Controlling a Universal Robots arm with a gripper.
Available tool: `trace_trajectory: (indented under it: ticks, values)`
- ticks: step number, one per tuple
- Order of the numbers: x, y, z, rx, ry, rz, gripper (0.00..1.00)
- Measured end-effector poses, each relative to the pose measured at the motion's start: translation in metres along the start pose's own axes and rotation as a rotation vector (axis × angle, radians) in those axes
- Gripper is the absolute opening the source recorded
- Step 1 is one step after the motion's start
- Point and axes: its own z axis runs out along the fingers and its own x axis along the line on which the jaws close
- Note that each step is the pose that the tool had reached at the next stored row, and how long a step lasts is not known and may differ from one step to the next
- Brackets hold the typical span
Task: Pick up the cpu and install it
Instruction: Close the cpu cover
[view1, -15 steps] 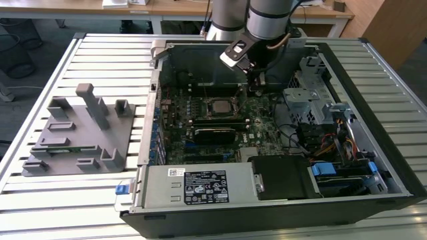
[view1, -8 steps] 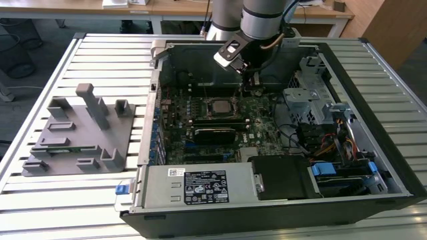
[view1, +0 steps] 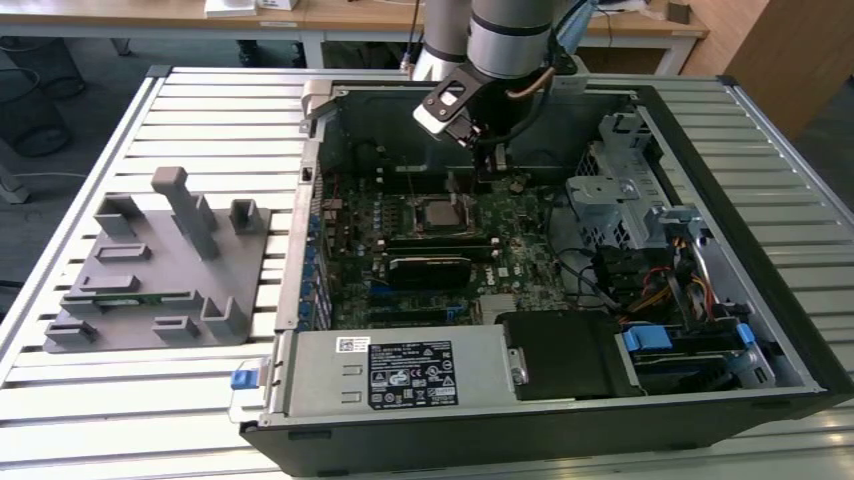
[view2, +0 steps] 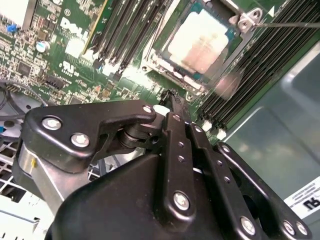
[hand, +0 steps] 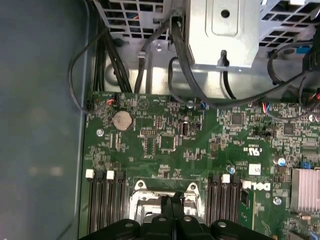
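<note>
Tool closed, empty, beside socket; cpu seated in it; PSU w/ printed white label.

A silver-grey tubular arm is seen; the gripper is formed of black links fastened with silver screws.

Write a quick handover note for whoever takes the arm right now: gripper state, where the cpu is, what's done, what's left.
Gripper: shut, nothing between the fingers, tips low over the motherboard at the edge of the socket frame.
Cpu: lying in the socket frame with its silvery top up, apart from the gripper; it is not on the grey tray at the exterior view's left.
Done: the cpu is off the tray and set in the socket.
Left: these views do not show whether the frame is latched down over the cpu.
</note>
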Motion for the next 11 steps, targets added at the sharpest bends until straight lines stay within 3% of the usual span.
trace_trajectory:
  ticks: [11]
  values:
    - [0.0004, -0.0125, 0.0003, -0.0001, 0.0001, 0.0, 0.11]
